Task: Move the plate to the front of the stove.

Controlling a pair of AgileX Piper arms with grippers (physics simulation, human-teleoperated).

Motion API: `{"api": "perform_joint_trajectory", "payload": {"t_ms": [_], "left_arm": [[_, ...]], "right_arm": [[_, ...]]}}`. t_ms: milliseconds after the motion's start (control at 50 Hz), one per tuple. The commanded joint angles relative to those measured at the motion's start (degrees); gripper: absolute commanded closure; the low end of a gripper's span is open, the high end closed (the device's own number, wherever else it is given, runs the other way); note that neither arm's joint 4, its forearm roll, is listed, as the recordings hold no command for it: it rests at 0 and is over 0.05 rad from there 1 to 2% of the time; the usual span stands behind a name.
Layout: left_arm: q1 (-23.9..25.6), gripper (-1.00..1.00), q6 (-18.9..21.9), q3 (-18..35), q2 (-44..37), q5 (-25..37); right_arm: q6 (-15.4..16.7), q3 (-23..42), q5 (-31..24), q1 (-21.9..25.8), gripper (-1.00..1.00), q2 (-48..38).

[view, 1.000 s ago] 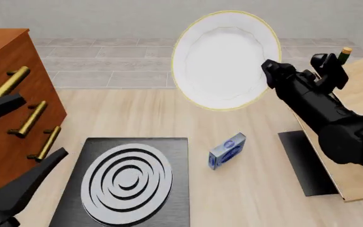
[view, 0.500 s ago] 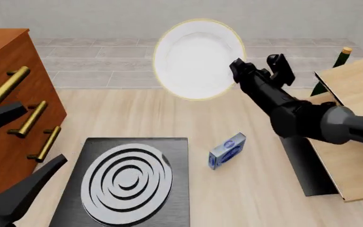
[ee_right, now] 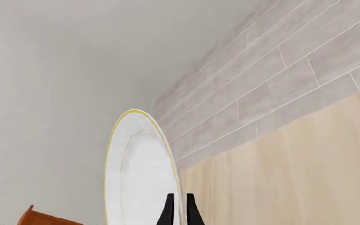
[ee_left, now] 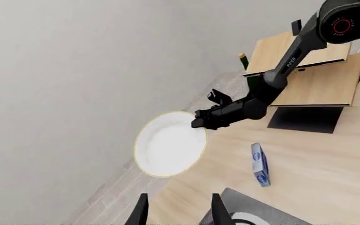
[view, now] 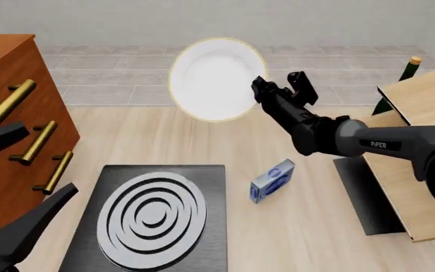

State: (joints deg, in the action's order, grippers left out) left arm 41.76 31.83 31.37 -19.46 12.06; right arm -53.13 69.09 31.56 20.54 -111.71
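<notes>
The white plate (view: pixel 213 78) with its thin gold rim is held upright in the air above the far part of the table, facing the front camera. My right gripper (view: pixel 260 90) is shut on its right rim; the right wrist view shows the plate (ee_right: pixel 137 173) edge-on with the fingers pinching that rim. It also appears as the plate (ee_left: pixel 167 144) in the left wrist view. The black stove (view: pixel 149 215) with its ringed burner lies flat at the near left. My left gripper (view: pixel 29 181) hangs open at the near left, beside the stove.
A brown drawer cabinet (view: pixel 13 119) with gold handles stands at the left. A small blue box (view: pixel 272 180) lies right of the stove. At the right are a tilted wooden board (view: pixel 421 158), a dark mat (view: pixel 365 195) and a green bottle (view: pixel 400 79).
The right arm has carried the plate leftward and farther away across the table. The left gripper has barely moved.
</notes>
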Motion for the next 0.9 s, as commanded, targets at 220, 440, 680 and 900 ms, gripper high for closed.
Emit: {"api": "perform_joint_trajectory", "payload": {"t_ms": [220,440,680,900], "left_arm": [[-1.4,-1.00,-0.3,-1.1,0.8,0.3],[-1.7,-1.00,-0.2,-1.6,1.6,0.7],[-2.0,-1.00,0.3,-2.1,1.9,0.9],[-2.3,-1.00,0.3,-2.3,2.0,0.8]], "right_arm": [[-2.3,4.6,1.5,1.1,1.00,-7.9],[-3.2,4.7,3.3,1.7,1.00,-10.8],[-3.9,5.0,4.8,2.4,1.00,-13.4],[-4.1,5.5,5.1,2.8,1.00,-14.5]]}}
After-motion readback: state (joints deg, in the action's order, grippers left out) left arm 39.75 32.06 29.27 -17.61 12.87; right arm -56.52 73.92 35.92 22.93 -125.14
